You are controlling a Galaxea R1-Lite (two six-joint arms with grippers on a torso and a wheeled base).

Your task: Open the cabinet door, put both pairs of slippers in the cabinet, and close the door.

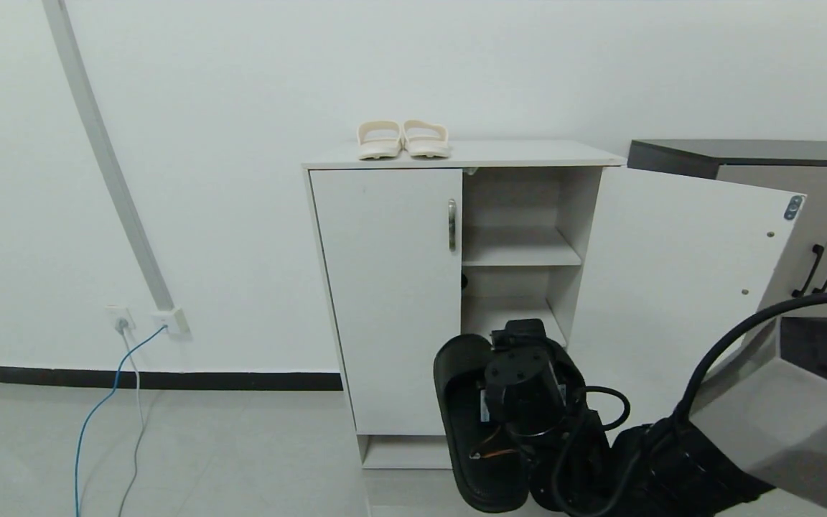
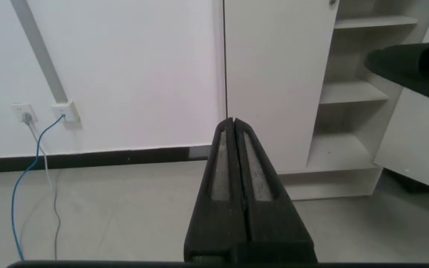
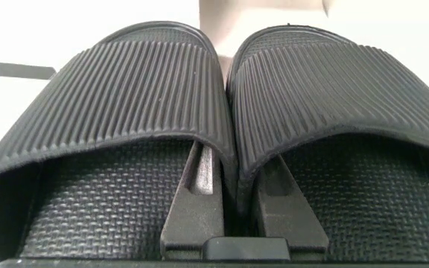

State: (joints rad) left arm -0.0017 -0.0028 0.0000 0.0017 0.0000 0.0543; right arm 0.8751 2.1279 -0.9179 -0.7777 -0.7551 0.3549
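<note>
The cabinet (image 1: 528, 152) stands against the wall with its right door (image 1: 672, 287) swung wide open and its left door (image 1: 385, 301) shut. So the opening step looks done. Behind the open door the cabinet shows a middle shelf (image 1: 521, 248) and a lower shelf (image 1: 507, 312), both bare as far as can be seen.

The black slippers (image 1: 467, 424) hang in front of the cabinet's open half, low down, just outside the lower shelf and not yet in the cabinet. The right pincer (image 3: 237, 179) carries them as a pair. One finger sits in each slipper, and the two fingers pinch the slippers' touching inner walls between them. The toes point toward the cabinet's opening.

The cream slippers (image 1: 403, 139) lie side by side on the cabinet's top, above the shut left door, with nothing touching them.

The left pincer (image 2: 232, 130) hangs off to the side of the cabinet's shut door. Its fingers are pressed together and it holds nothing.

By my reckoning the task is about a third done. The door is open and the first pair is lifted and brought to the cabinet's mouth. What is left is to set the black pair on a shelf inside the cabinet, fetch the cream pair down from the cabinet's top and put it inside too, and then swing the right door shut.
</note>
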